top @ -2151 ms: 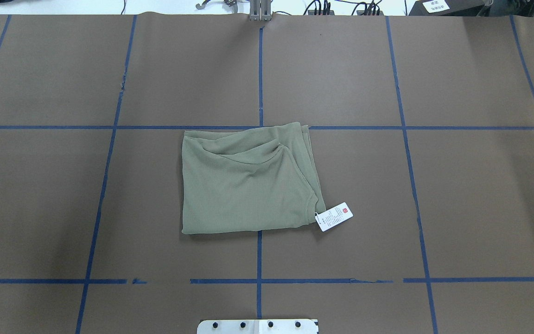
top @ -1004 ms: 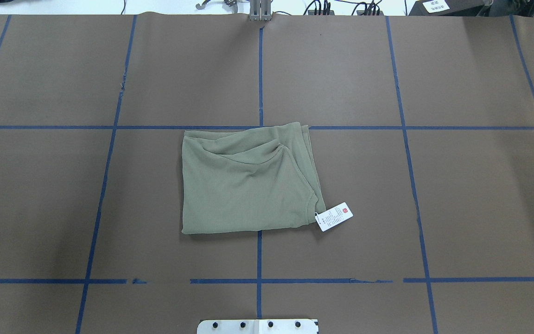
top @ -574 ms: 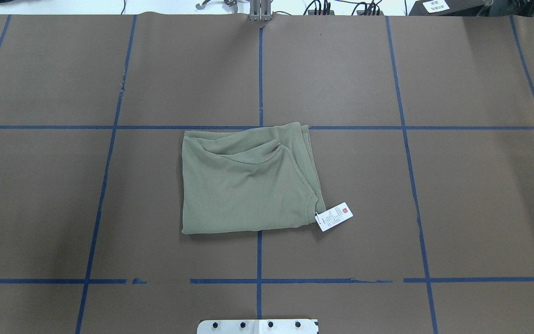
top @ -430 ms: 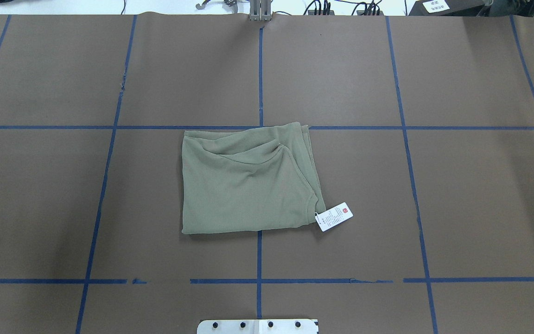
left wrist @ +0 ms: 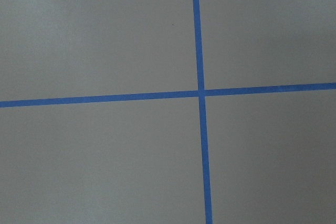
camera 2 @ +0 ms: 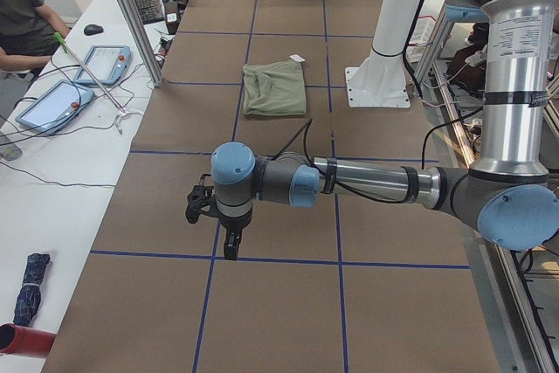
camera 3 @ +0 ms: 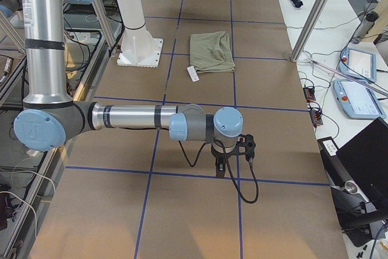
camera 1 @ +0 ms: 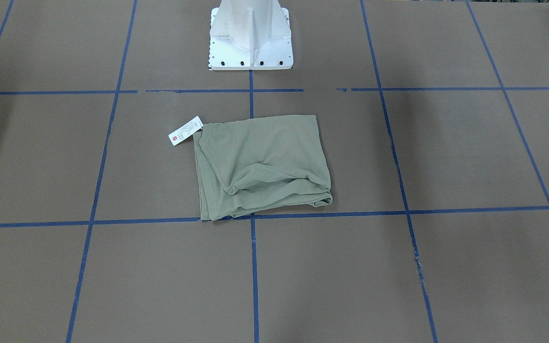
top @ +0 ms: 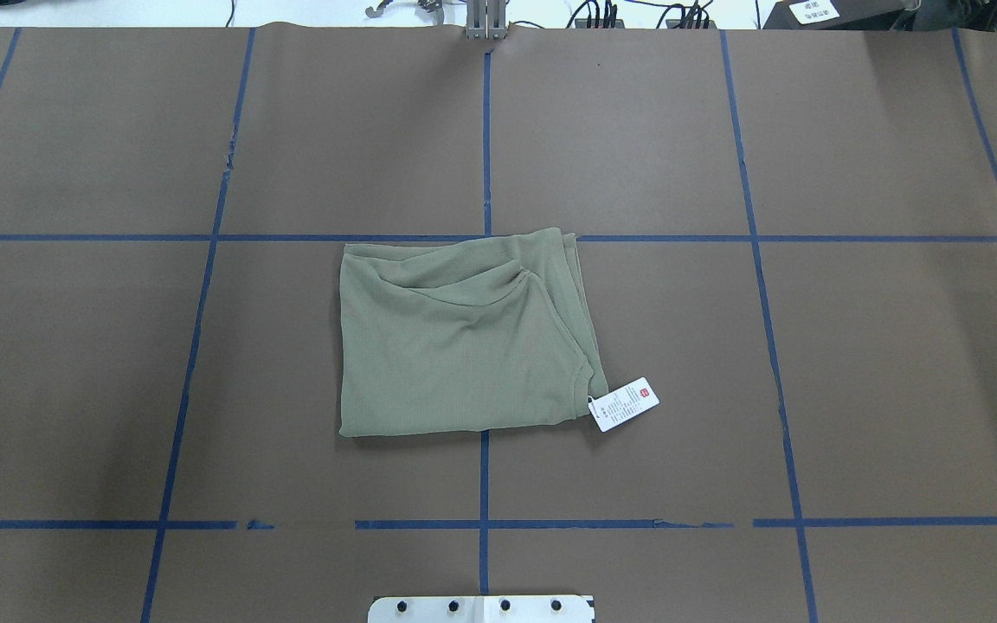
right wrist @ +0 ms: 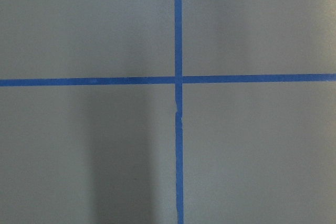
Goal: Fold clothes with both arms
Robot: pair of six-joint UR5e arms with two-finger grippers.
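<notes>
Left gripper (camera 2: 229, 249) shows in the exterior left view at the tip of the near arm (camera 2: 376, 185). It points straight down, well above the brown table (camera 2: 271, 321) and a blue tape line (camera 2: 157, 255). From this side I cannot tell whether its fingers stand wide or narrow. The green shirt (camera 2: 275, 86) lies well apart from it, farther along the table, folded into a rough rectangle. Its white tag (camera 2: 297, 58) is at the far corner, toward the white pedestal (camera 2: 377, 85). Out past the gripper, away from the robot, a person (camera 2: 22, 19) sits at a white desk with two tablets (camera 2: 52, 104).

In the exterior right view the right gripper (camera 3: 219, 167) hangs the same way from its own near arm (camera 3: 133, 116), well above a tape line (camera 3: 121, 170). Its opening cannot be judged here either. The shirt (camera 3: 211, 51) is well beyond it, and the tag (camera 3: 193, 74) lies on the table at the shirt's corner nearest this gripper.

The front-facing view shows the shirt (camera 1: 262, 164) flat on the table (camera 1: 446, 152) in front of the pedestal (camera 1: 250, 33). Its edge farthest from the robot touches a cross line of tape (camera 1: 136, 221). The tag (camera 1: 185, 130) sticks out at the corner on the right gripper's side.

The overhead view shows the shirt (top: 455, 346) straddling the centre tape line (top: 483, 484), creased along its far part. Its tag (top: 625, 404) is at the near right corner.

The left wrist view looks straight down on a tape crossing (left wrist: 201, 92).

The right wrist view shows another crossing (right wrist: 178, 80).
</notes>
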